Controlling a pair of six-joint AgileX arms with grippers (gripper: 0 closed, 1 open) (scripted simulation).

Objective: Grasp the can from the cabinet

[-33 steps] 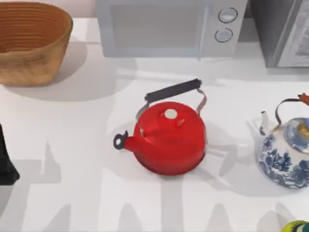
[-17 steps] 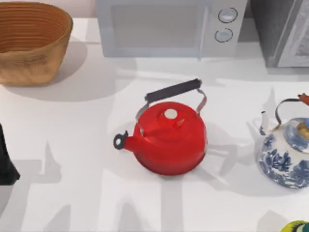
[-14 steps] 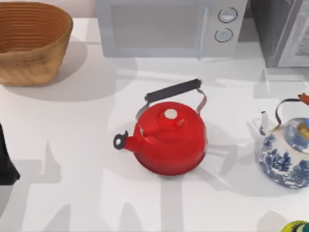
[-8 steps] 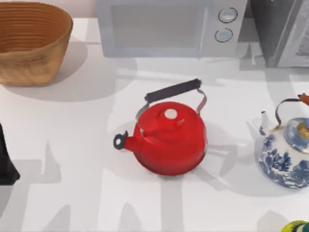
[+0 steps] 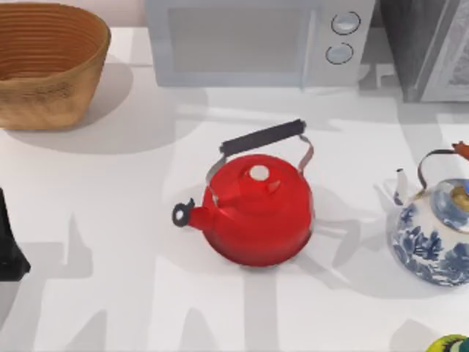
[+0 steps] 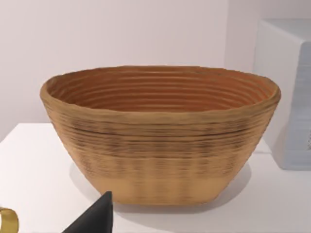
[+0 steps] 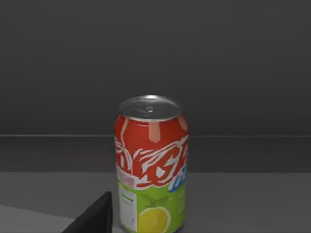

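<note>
Red-and-green can (image 7: 151, 165), upright on dark cabinet shelf (image 7: 243, 204), directly ahead of right gripper; gripper state cannot be told. Left arm (image 5: 9, 249) parked at worktop's (image 5: 110, 220) left.

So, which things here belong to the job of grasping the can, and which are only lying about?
For the job:
- can, upright on a dark grey shelf
- cabinet, dark grey

Just lying about:
- red kettle
- blue-and-white kettle
- woven basket
- microwave
</note>
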